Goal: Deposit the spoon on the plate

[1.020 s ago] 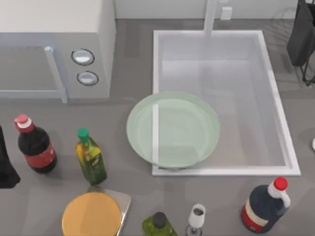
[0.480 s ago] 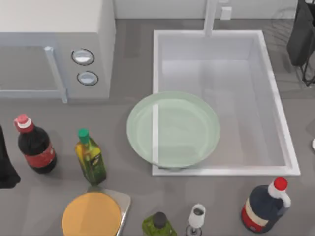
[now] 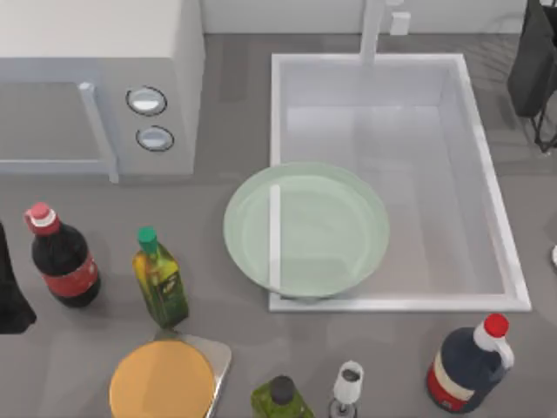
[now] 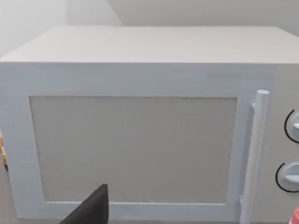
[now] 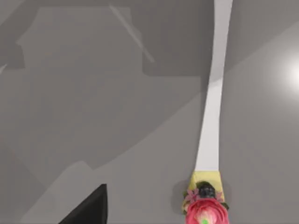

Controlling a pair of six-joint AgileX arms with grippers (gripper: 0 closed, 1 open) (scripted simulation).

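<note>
The spoon (image 5: 212, 116) lies on the grey counter under my right wrist, its white handle ending in a red, flower-like knob; its bowl end is probably past the frame edge. The pale-green plate (image 3: 305, 228) sits overlapping the front left corner of the sink (image 3: 496, 218). My left wrist faces the microwave (image 4: 140, 121). I cannot tell either gripper's state.
</note>
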